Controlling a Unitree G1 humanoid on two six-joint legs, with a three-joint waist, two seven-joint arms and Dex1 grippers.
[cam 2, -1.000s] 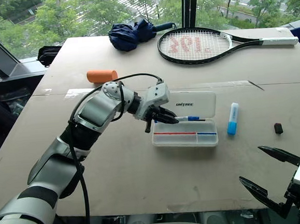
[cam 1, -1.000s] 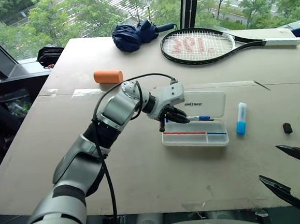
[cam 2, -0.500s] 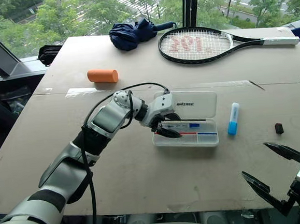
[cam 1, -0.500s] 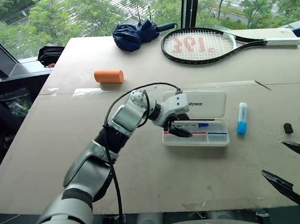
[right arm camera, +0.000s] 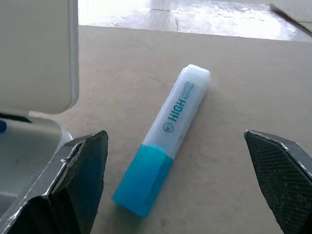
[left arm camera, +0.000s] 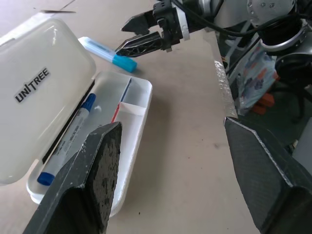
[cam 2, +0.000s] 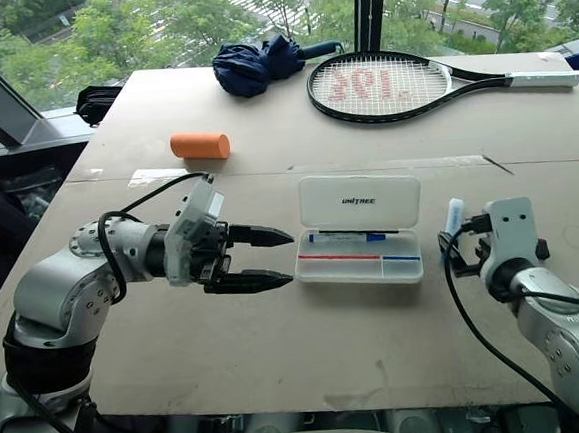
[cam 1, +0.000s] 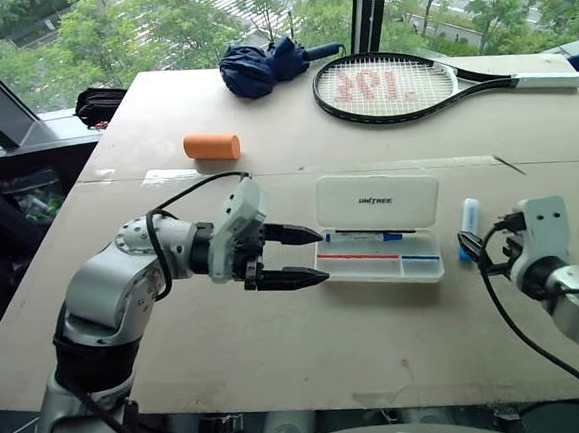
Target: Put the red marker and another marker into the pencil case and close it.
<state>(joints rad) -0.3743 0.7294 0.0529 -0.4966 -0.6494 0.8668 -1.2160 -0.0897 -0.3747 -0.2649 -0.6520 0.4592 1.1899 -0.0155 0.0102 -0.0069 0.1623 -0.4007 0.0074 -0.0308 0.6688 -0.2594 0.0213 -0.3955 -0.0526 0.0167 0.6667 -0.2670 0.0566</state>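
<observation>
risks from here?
1. Right end effector straddles the blue highlighter, open; the case edge sits right beside one finger, so closing could nudge it.
2. Lid stands open; dropping the highlighter in may bump it.
3. No red marker is visible; the one in the tray has blue ends.

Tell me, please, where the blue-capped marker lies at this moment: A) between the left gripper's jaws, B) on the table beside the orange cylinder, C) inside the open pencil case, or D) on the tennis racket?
C: the blue-capped marker lies in the tray of the open pencil case, while the left gripper hangs open and empty beside the case.
</observation>
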